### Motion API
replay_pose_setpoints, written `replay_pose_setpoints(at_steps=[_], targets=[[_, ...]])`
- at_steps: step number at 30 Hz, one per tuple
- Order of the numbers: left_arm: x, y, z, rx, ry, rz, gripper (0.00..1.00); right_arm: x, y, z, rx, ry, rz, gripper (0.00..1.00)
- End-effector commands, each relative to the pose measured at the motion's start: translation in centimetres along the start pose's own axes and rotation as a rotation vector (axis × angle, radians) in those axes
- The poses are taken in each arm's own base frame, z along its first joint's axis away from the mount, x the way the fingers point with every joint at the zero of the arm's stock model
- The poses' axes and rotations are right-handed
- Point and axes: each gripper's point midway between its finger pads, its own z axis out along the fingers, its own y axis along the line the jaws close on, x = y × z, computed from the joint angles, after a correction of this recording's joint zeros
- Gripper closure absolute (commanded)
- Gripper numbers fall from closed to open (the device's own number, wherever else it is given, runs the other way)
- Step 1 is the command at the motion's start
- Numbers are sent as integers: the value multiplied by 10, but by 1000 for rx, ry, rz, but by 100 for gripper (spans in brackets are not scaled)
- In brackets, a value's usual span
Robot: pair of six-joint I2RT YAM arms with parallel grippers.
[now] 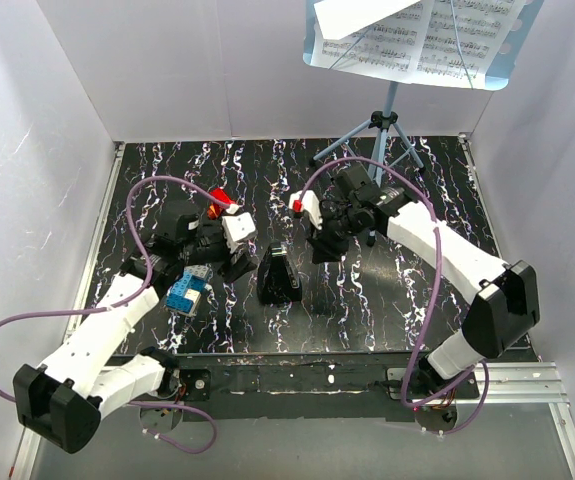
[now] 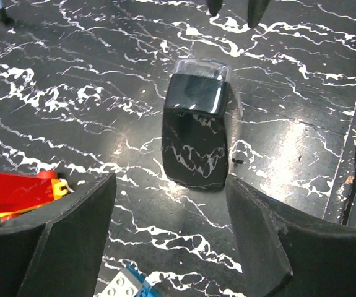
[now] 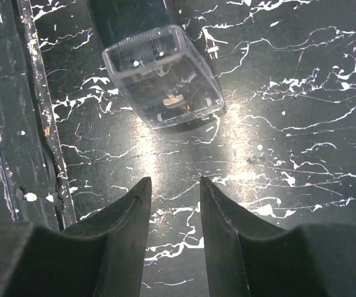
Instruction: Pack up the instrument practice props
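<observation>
The light-blue music stand (image 1: 391, 100) stands at the back right on its tripod legs (image 1: 367, 135). Its desk plate (image 1: 499, 72) is high in the top view and holds white sheet-music pages (image 1: 417, 35). My left gripper (image 1: 237, 263) (image 2: 171, 182) is open and empty, low over the table's middle left. My right gripper (image 1: 327, 248) (image 3: 175, 180) is open by a narrower gap and empty, near the stand's legs. Both point at a small black wedge-shaped case with a clear end (image 1: 279, 275) (image 2: 196, 133) (image 3: 162, 80) lying between them.
Red toy bricks (image 1: 222, 198) (image 2: 17, 192) and a blue-and-white brick (image 1: 189, 290) (image 2: 125, 288) lie by the left gripper. White walls close in the black marbled table (image 1: 167, 170) on three sides. A metal rail (image 1: 297, 375) runs along the near edge.
</observation>
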Motion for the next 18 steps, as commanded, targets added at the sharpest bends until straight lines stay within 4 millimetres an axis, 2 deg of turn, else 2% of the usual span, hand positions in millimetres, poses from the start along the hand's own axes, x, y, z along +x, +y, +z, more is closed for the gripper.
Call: replay_pose_setpoints(at_steps=[1, 5, 8, 11, 14, 18], targets=[[-15, -3, 13, 45, -49, 46, 28, -26, -6, 7, 6, -38, -75, 56], [-15, 7, 22, 9, -44, 9, 29, -45, -9, 23, 16, -59, -101, 56], [-15, 7, 31, 12, -44, 26, 31, -64, -2, 29, -15, -95, -117, 56], [-21, 10, 39, 2, -64, 19, 32, -77, 3, 34, -60, -131, -60, 57], [-17, 12, 37, -21, -52, 21, 30, -77, 3, 35, -57, -140, -4, 57], [-5, 17, 23, -83, -10, 36, 27, -67, -3, 23, -24, -141, 68, 57]])
